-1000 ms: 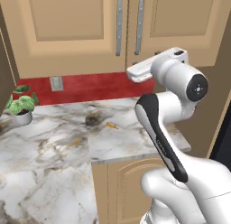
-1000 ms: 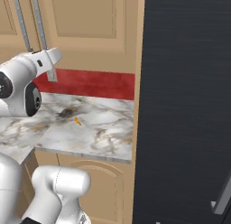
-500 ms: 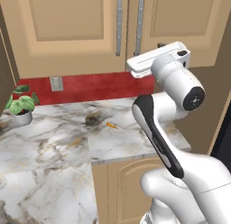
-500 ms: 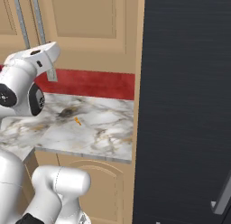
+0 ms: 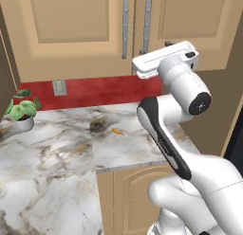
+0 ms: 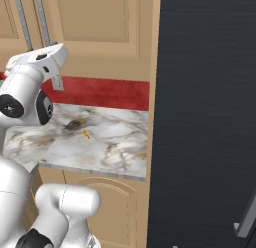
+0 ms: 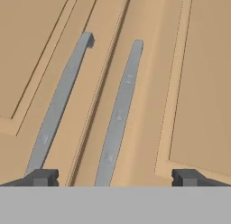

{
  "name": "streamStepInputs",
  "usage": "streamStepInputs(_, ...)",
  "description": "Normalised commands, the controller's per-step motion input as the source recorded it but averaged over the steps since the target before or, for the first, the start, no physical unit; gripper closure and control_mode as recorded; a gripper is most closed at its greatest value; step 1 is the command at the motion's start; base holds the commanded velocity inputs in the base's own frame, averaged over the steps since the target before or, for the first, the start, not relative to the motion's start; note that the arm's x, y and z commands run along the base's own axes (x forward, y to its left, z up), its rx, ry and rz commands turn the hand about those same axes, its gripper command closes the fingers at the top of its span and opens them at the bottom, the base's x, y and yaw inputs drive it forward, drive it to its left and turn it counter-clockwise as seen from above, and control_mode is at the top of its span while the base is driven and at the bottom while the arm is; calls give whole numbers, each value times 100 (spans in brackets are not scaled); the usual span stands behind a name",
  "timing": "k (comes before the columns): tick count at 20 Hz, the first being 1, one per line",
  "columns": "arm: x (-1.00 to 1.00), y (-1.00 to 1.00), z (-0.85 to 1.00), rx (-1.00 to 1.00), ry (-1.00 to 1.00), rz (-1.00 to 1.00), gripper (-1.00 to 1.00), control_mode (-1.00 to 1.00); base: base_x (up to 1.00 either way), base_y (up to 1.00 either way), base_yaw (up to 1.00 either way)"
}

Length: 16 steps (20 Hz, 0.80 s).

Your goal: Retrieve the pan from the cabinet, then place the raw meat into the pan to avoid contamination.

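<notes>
The cabinet (image 5: 90,28), smooth tan wood with panelled doors shut, hangs above our marbled worktop (image 5: 61,149). We see its two slim silver bar handles (image 7: 118,114) before our hand (image 7: 115,175), dark fingertips spread wide apart, empty.

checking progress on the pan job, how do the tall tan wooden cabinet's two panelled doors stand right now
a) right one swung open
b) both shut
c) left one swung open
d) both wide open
b: in the hand view the tall tan wooden cabinet has both doors flush, its two silver bar handles side by side along the closed seam, with the open pincer pointed at them.
</notes>
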Motion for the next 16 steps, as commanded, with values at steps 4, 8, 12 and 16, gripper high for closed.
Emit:
streamStepInputs(4, 14, 0, 0, 0, 0, 0, -100, -100, 0, 0, 0)
streamStepInputs(8, 19, 0, 0, 0, 0, 0, -100, -100, 0, 0, 0)
streamStepInputs(12, 23, 0, 0, 0, 1, 0, -100, -100, 0, 0, 0)
streamStepInputs(16, 26, 5, 0, 0, 2, 0, -100, -100, 0, 0, 0)
